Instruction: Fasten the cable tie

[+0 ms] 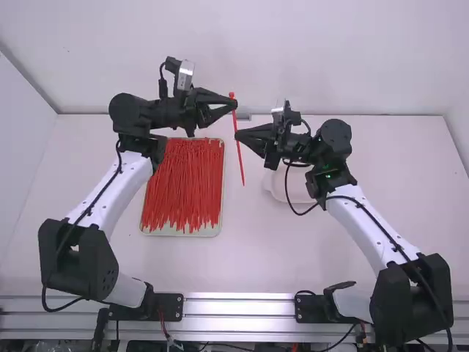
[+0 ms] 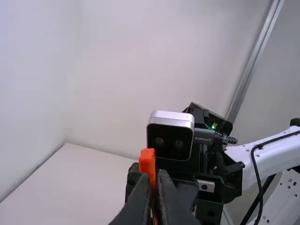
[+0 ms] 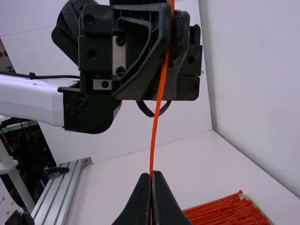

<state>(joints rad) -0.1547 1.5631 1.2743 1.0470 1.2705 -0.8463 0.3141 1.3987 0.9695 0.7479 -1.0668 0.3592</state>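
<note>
Centre frame: reads as smooth red plastic in the cable tie (image 1: 239, 158), matt black plastic in the left gripper (image 1: 233, 105) and right gripper (image 1: 237, 133). Lower left: same plastic in the spare ties (image 1: 183, 187); smooth matt white for the table (image 1: 293, 242).

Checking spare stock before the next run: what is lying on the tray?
A dense pile of red cable ties lies lengthwise on the tray. Only the tray's pale rim shows. Its floor and any lower layers of ties are covered by those on top.
</note>
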